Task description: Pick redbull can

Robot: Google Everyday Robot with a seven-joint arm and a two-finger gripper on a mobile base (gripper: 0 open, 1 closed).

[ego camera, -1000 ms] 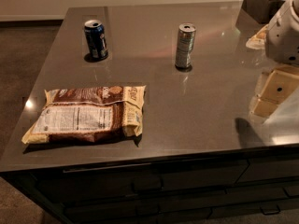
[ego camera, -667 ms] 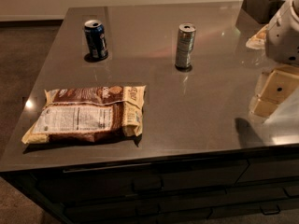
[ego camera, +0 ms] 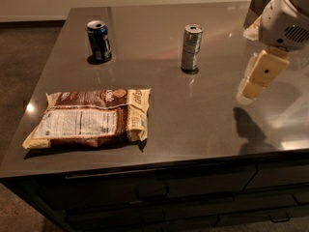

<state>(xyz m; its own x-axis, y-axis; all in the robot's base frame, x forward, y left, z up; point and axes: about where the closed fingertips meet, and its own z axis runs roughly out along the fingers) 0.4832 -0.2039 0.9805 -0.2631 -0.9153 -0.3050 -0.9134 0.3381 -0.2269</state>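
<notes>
The claw (ego camera: 256, 79) has shifted left and a little farther in over the table (ego camera: 203, 129) since the earlier frame, closing some of the gap to the redbull can (ego camera: 191, 48). Its shadow has slid the same way. Nothing else has moved.

Nearest you, below the table's front edge, is a row of dark drawers (ego camera: 154, 192). On the near left of the top a brown snack bag (ego camera: 91, 117) lies flat, well clear of your path.

The claw hangs above the right side of the table under the white arm (ego camera: 285, 18), angled down and to the left. It is wide apart, and it holds nothing.

The redbull can stands upright, long axis vertical, at mid-depth near the table's centre line. It lies to the claw's left and somewhat farther back, with bare table between them. Your coming move is probably a sideways reach leftward and slightly away, meeting the can from its right side.

Farther back and left, well apart from it, stands the shorter blue can (ego camera: 99, 41); don't confuse the two.

The top is dark, smooth and glossy, so expect the can to slide if nudged. Beyond it you see dim floor and a pale wall.
</notes>
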